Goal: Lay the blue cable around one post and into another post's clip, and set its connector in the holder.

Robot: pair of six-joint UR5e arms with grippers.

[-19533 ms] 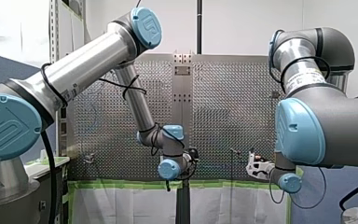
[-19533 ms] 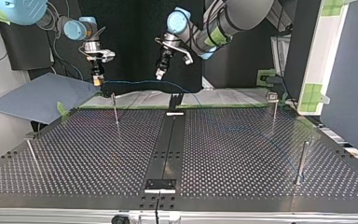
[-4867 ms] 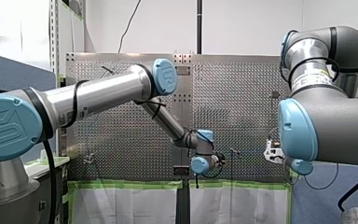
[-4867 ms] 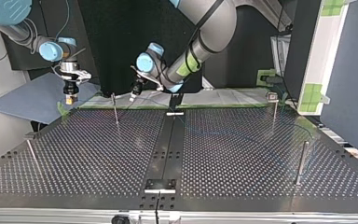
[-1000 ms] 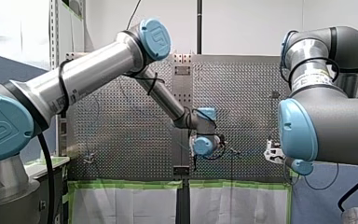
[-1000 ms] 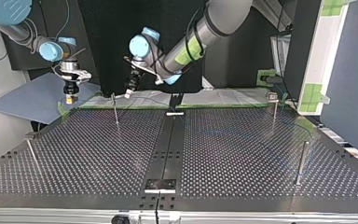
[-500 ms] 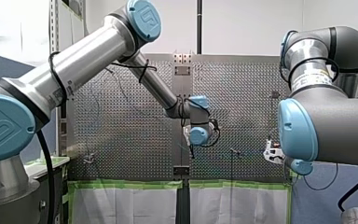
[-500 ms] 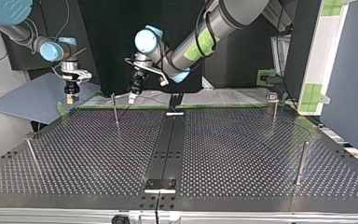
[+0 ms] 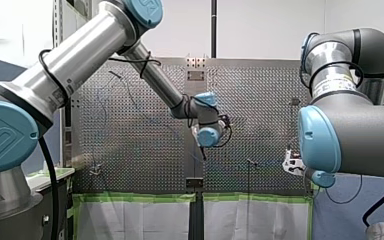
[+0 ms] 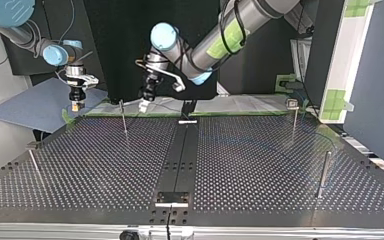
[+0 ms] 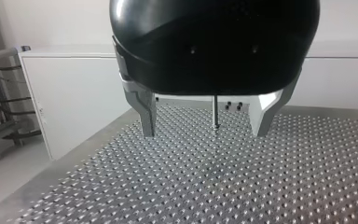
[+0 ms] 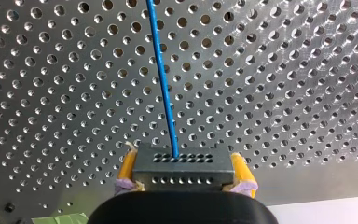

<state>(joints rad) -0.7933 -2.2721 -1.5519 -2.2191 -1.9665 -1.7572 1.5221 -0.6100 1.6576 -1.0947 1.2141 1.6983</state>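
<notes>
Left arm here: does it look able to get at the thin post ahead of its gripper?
Probably yes: the left gripper is open, the post stands upright ahead, in line with the gap between its fingers, and the wrist view shows nothing between them.

We see a plain white wall (image 9: 260,25) behind the shiny metal counter full of little holes (image 9: 260,100). A thin black pole (image 9: 213,27) goes up in front of the wall. In the front view a strip of bright green tape (image 9: 130,197) runs along the counter's near edge, and a white sheet (image 9: 130,222) shows just under it. A grey-blue screen (image 9: 0,70) stands at that view's left.

From across the counter we see a black backdrop (image 10: 120,45) and a flat grey-blue board (image 10: 35,105) at the left. A tall white frame with green tape patches (image 10: 352,55) stands at the right, next to a dark blue-grey wall (image 10: 380,100).
</notes>
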